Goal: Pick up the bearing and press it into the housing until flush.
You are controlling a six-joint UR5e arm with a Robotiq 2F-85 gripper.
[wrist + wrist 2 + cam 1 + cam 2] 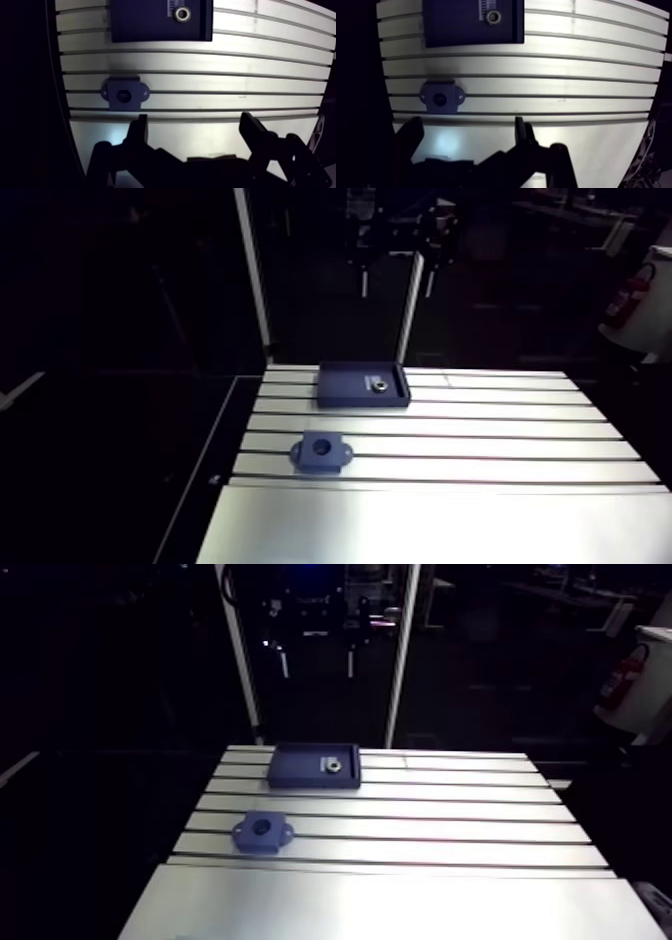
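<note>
Housing [125, 95]: blue flanged block, bore up, flat on the slotted table [240, 65], just ahead of one finger. Tray [140, 22]: dark blue, farther ahead, apart from the housing. Bearing [182, 13]: metal ring lying in the tray, well ahead of the gripper. Gripper [196, 131]: fingers spread wide, holding nothing.

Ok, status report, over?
Claw open, empty. Small silver ring bearing in dark-blue flat tray, untouched. Blue flanged housing bore empty. Nothing blocking.
</note>
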